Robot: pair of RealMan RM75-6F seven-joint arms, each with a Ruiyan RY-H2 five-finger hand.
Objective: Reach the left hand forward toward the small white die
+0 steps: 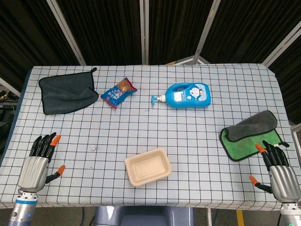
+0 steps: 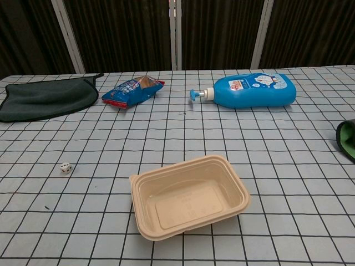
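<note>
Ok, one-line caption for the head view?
Left hand resting open at the table edge, small white die ahead, untouched, beside a tan tray.

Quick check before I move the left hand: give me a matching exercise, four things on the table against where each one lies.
Things:
1. small white die
2. blue pump bottle
3. tan food container
4. green cloth

Places:
A. far centre, lying on its side
B. near centre, open side up
C. right edge, by the right hand
D. near left, ahead and right of the left hand

Pairs: 1-D, 2-A, 3-B, 4-C
</note>
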